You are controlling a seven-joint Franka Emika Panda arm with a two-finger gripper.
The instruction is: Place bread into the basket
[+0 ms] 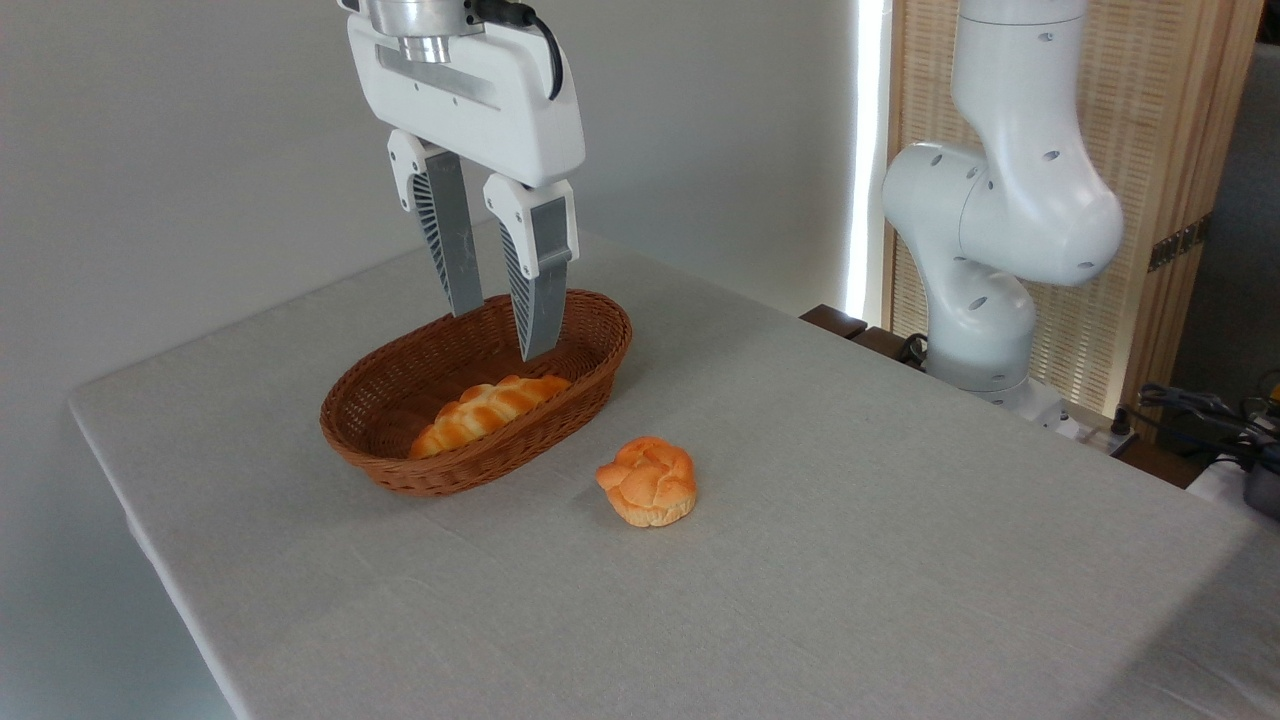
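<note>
**Observer:** Where does the bread stand right now?

**Me:** The bread (pixel 490 413) lies inside the basket (pixel 400 472), left of centre in the frame. It rests along the basket's floor, one tapered end toward the lower left wall, the other toward the right wall. I am not touching it.

**Observer:** And your end effector?

**Me:** My end effector (pixel 503 333) hangs above the basket, in the upper middle of the frame, its fingers (pixel 452 250) spread apart with nothing between them. The tips sit over the far half of the basket, above the loaf and clear of it.

**Observer:** So the job is finished?

**Me:** I judge the main part done: the loaf is within the rim and looks settled, not propped on the edge. What seems left is only for me to move off from the basket.

**Observer:** What about the other piece?

**Me:** A round knotted bun (pixel 648 481) sits on the bench (pixel 900 560) just right of the basket, near it but apart. I take the long loaf as the task's bread, so I count the bun as a bystander.

**Observer:** Any risk?

**Me:** Little, as I see it. If I lift straight up, my fingers should miss the rim.
</note>
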